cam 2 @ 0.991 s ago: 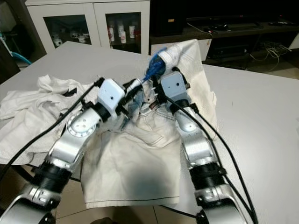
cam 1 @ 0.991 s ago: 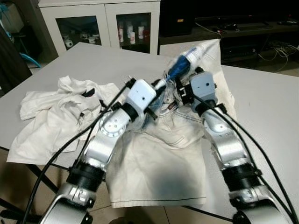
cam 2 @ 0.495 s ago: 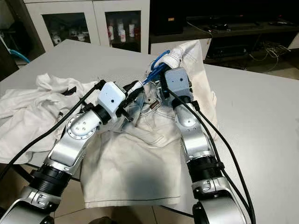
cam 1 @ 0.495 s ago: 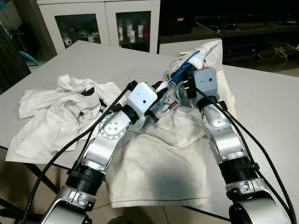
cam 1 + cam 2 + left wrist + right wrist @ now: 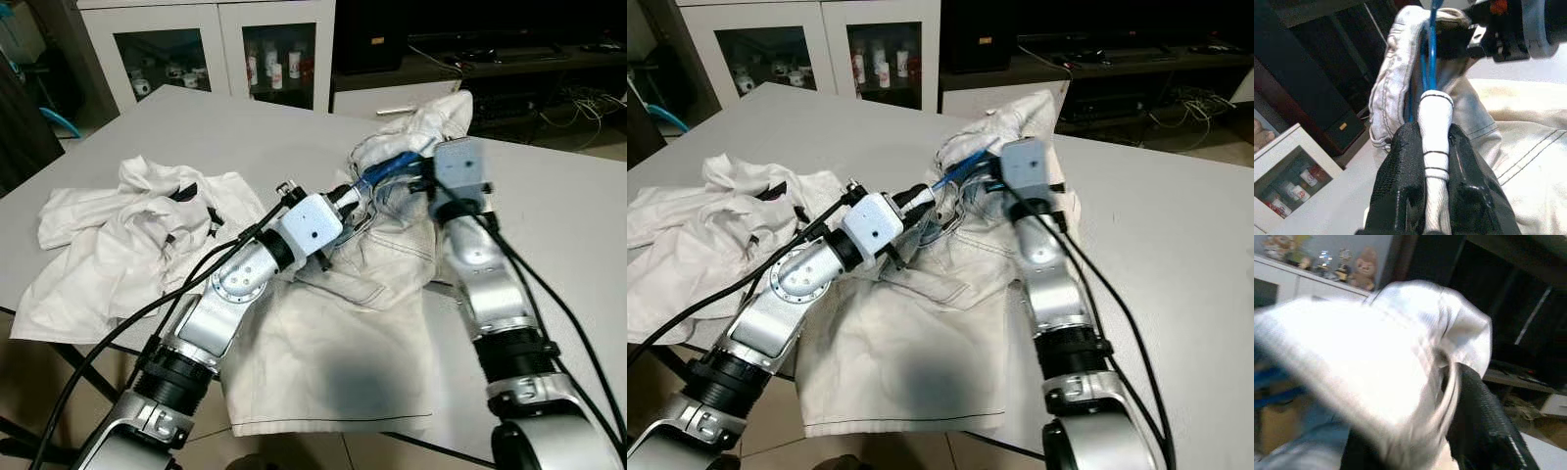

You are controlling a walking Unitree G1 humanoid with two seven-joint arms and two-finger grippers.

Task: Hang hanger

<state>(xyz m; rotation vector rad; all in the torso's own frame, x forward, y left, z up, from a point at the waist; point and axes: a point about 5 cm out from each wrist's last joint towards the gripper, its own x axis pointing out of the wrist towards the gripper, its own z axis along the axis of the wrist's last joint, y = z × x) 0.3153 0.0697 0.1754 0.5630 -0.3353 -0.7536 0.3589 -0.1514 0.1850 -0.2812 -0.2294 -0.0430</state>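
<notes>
Now the left gripper [image 5: 1436,161] is pinching the white-wrapped neck of the blue hanger [image 5: 390,168] between its fingers [image 5: 1403,171], near the middle of the grey table [image 5: 549,206]. Beside it, the right gripper [image 5: 1415,440] is clamping the bunched waistband of the white trousers [image 5: 343,333], whose legs are draping over the near table edge. Another white garment [image 5: 118,235] is lying to the left, with bare tabletop beyond. Behind, a glass-fronted cabinet [image 5: 216,49] is standing.
</notes>
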